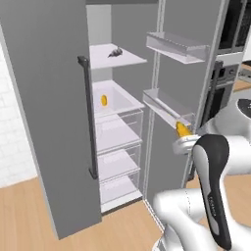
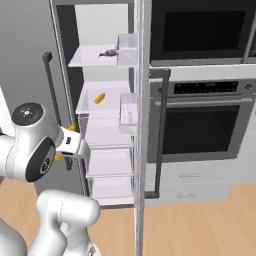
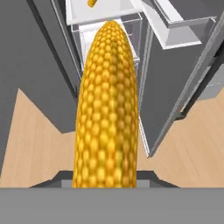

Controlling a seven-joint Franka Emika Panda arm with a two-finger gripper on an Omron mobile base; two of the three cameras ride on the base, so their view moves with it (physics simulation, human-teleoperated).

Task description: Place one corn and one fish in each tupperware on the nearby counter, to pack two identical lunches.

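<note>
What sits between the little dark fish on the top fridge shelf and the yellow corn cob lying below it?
Nothing but the white shelf board under the dark fish; below it is bare space down to the yellow corn cob, as the left base view shows.

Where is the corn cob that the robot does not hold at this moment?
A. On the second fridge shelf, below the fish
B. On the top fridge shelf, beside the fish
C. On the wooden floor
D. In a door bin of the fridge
A: the free corn cob lies on the second shelf, one level under the fish, while the other cob sits in the jaws.
</note>
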